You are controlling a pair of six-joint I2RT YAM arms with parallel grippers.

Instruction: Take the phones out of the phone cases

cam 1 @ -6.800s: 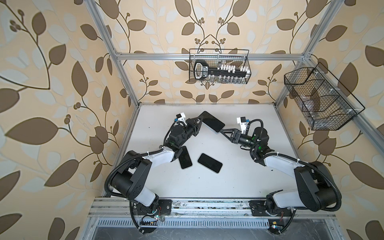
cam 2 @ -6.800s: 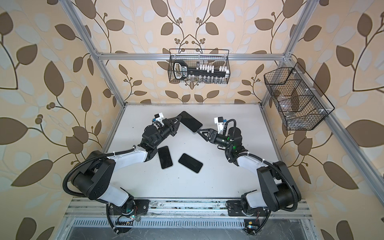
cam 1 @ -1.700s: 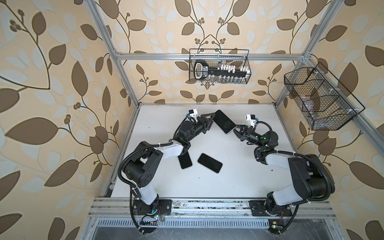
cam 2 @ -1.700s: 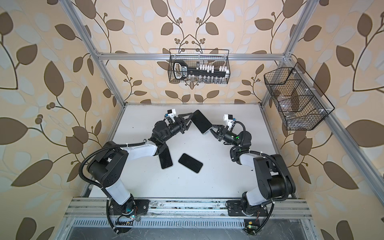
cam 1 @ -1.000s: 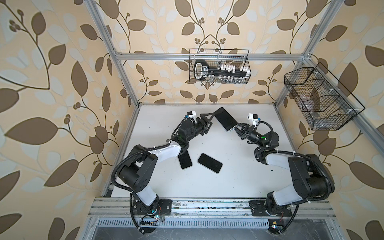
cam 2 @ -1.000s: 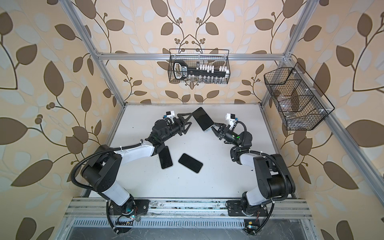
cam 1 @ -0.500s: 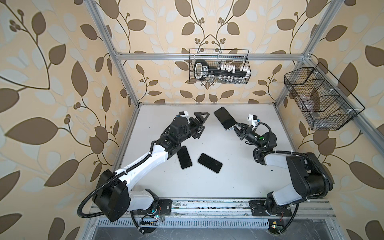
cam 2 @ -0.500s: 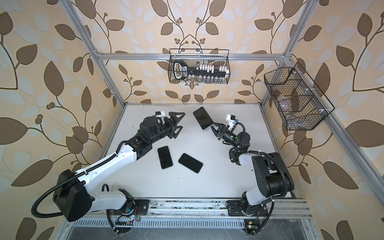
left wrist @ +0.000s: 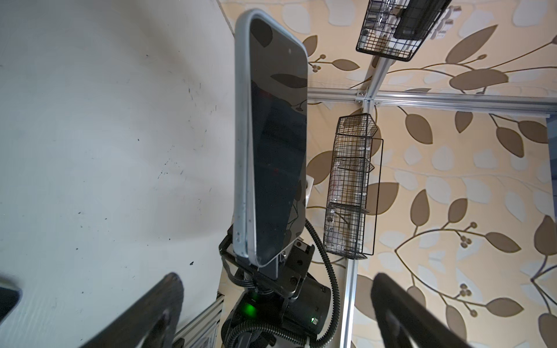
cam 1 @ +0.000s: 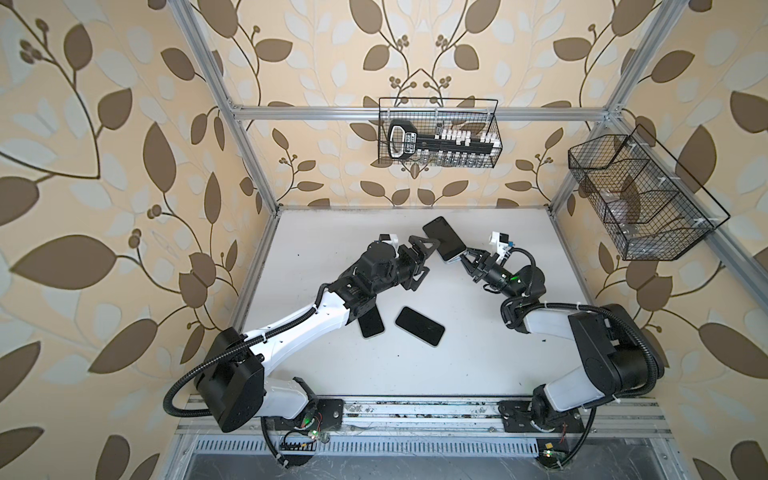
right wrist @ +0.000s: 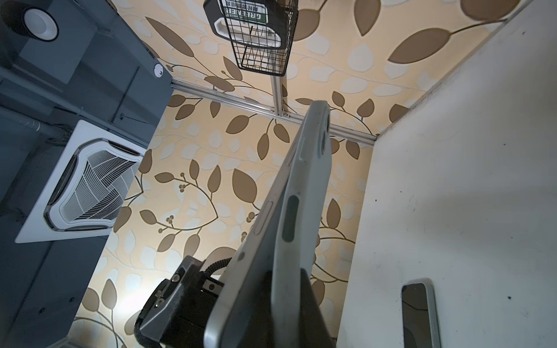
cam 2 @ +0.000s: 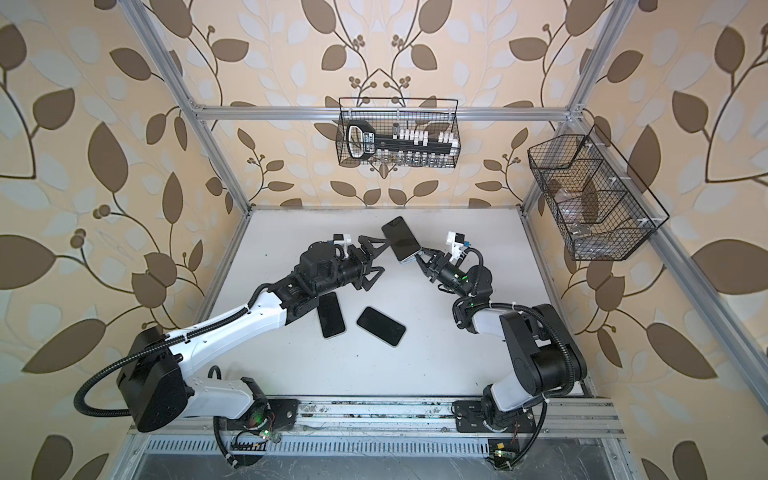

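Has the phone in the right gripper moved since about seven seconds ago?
Yes. In both top views the held phone has shifted a little to the right, toward the side basket on the wall.

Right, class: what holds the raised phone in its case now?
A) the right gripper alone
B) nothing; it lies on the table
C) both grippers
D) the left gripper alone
A: the right gripper is shut on the lower end of the phone, while the left gripper stands open beside it.
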